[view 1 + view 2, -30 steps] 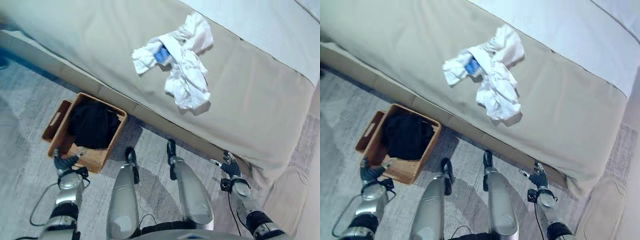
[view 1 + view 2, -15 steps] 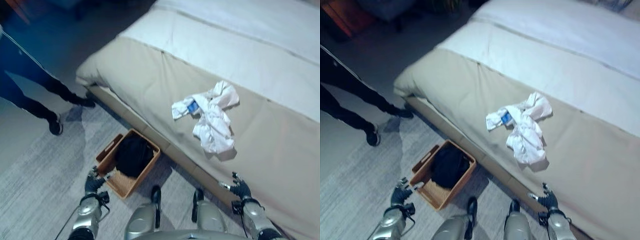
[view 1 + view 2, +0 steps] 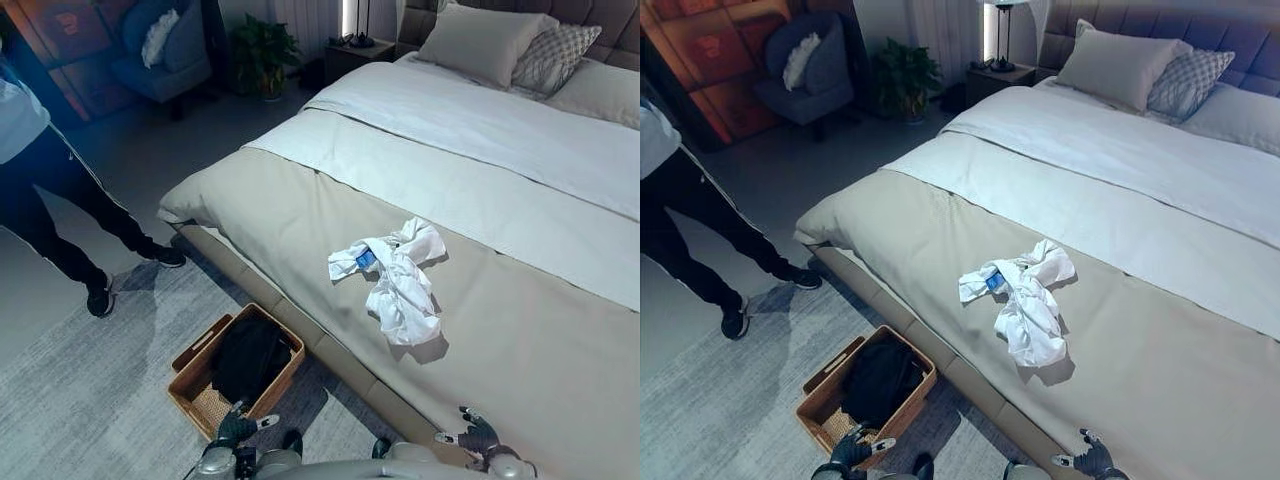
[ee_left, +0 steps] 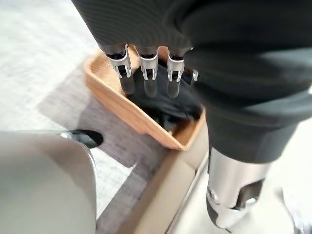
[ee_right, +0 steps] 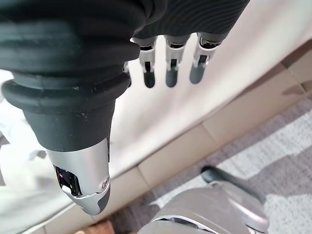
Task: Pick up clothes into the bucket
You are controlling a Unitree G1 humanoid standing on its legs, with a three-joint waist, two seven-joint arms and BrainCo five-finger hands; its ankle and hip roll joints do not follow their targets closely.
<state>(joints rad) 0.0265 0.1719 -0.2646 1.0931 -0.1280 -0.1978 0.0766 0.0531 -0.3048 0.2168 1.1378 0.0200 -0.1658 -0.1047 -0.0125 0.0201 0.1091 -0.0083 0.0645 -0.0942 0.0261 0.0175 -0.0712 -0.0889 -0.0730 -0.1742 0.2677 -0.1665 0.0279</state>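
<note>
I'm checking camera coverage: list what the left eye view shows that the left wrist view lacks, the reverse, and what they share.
Left eye view adds: white clothes crumpled on the bed, a person standing at the left, and the right robot hand low by the bed's edge. Left wrist view adds: a close look at the straight fingers of the left robot hand, which hang above the basket rim. Both: the basket with dark clothing inside, and the left robot hand, open and holding nothing.
</note>
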